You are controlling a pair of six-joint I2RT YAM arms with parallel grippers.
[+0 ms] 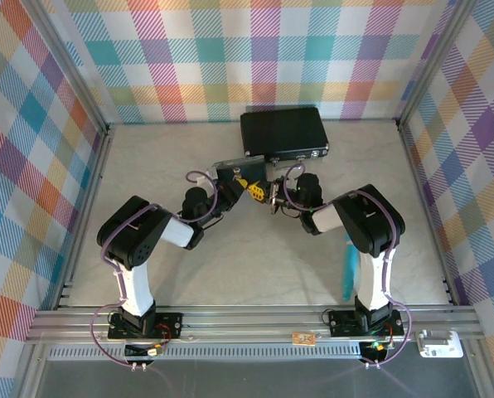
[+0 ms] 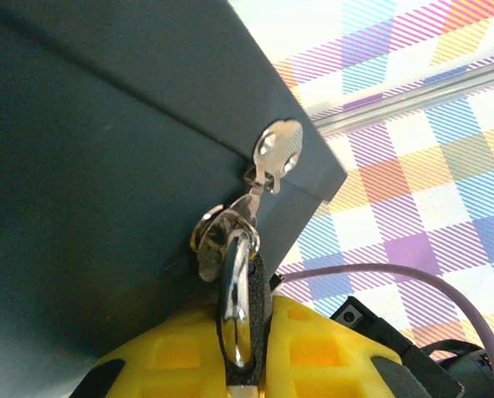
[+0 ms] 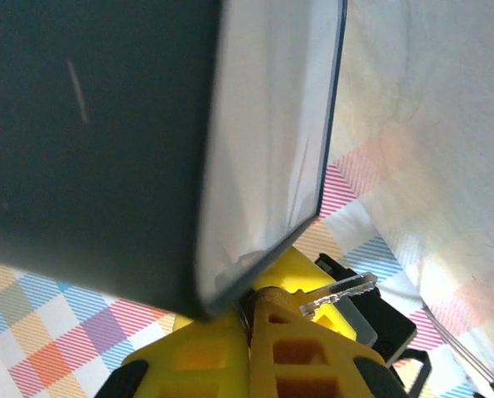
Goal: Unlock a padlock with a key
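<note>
— Where the padlock (image 2: 234, 311) is concerned, by what is it held?
— It is clamped between the yellow fingers (image 2: 322, 348) of the left gripper (image 1: 251, 189), with its chrome shackle showing. The metal latch of a dark box (image 2: 278, 149) is seen at the shackle's top.
— And the key (image 3: 340, 288)?
— It is pinched in the tightly closed right gripper (image 3: 251, 332), toothed blade sticking out bare. Whether the padlock is touched by it cannot be told.
— Where is all this found?
— The grippers are seen tip to tip at the middle of the table (image 1: 230, 265), just before the briefcase (image 1: 284, 133)
</note>
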